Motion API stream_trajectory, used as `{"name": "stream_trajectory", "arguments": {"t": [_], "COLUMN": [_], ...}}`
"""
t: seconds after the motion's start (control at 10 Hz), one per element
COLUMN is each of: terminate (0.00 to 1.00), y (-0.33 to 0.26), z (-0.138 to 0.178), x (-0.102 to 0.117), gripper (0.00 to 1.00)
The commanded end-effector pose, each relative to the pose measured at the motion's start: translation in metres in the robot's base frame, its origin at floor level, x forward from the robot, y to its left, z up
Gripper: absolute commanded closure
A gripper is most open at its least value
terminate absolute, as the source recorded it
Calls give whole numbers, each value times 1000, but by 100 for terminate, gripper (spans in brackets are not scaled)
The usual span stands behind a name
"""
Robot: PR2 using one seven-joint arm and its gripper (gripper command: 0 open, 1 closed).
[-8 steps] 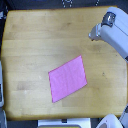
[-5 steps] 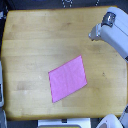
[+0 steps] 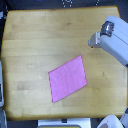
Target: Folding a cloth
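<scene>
We're seeing the thin bright pink fabric cloth lying flat, unfolded, mid wooden worktop, rotated diamond-wise. Our claw is hovering far right, well apart; its finger state is unreadable.

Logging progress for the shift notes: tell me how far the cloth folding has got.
Nothing looks done: the thin bright pink fabric cloth lies flat in a single layer, unfolded, on the wooden table. Nothing is in hand: the robot's white arm sits at the exterior view's right, apart from the cloth; its gripper cannot be made out. The whole fold remains.
</scene>
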Motion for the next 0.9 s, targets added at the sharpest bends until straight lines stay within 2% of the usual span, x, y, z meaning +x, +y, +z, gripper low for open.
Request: {"name": "stream_trajectory", "arguments": {"t": [0.0,0.5,0.8], "terminate": [0,0,0], "y": [43,51,55], "z": [-34,-82,-115], "x": [-48,-72,-77], "gripper": [0,0,0]}}
